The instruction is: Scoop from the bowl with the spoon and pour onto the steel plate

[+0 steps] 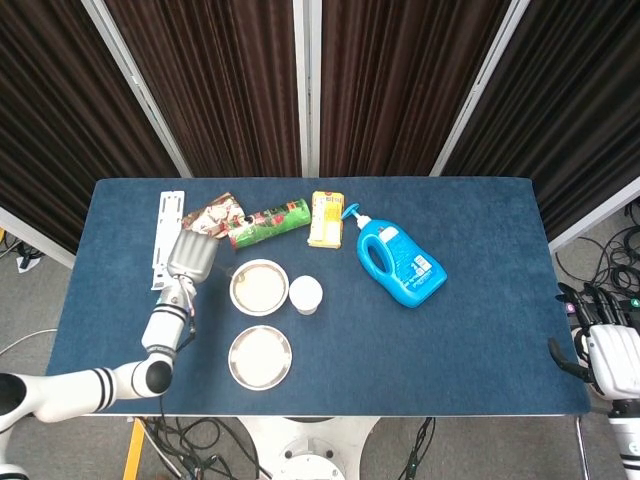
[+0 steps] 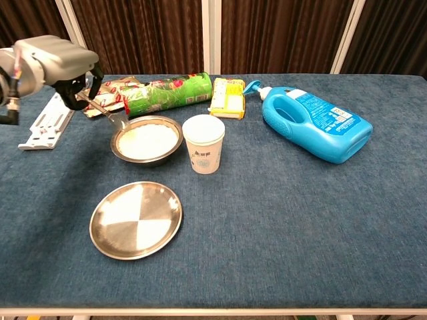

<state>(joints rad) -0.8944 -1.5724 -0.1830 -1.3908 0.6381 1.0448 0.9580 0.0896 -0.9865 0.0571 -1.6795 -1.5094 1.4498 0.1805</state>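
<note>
Left hand (image 2: 57, 63) raised over the table's left rear, fingers curled around the spoon (image 2: 107, 115) handle. Spoon slants down and rightward from the hand; its bowl end sits at the far-left rim of the bowl (image 2: 146, 140), touching or just above it, cannot tell which. In the head view the left hand (image 1: 190, 257) is just left of the bowl (image 1: 259, 287); the spoon itself is too small to make out there.

Bowl: right of and below the hand, holding pale white contents. Steel plate (image 2: 136, 219) lies nearer the camera than the hand, in front of the bowl, apart from it. Paper cup (image 2: 203, 143) stands upright just right of the bowl.

Behind the hand: a snack packet, partly hidden by it, and a green tube (image 2: 170, 92) lying on its side. A white bracket (image 2: 47, 122) lies flat to the hand's left. Farther right, a yellow box (image 2: 227, 97), then a blue detergent bottle (image 2: 317, 123) on its side, well apart from the hand.

Right hand (image 1: 612, 355) off the table's right edge, raised, seen in the head view only. Holds nothing; dark fingers slightly spread.
</note>
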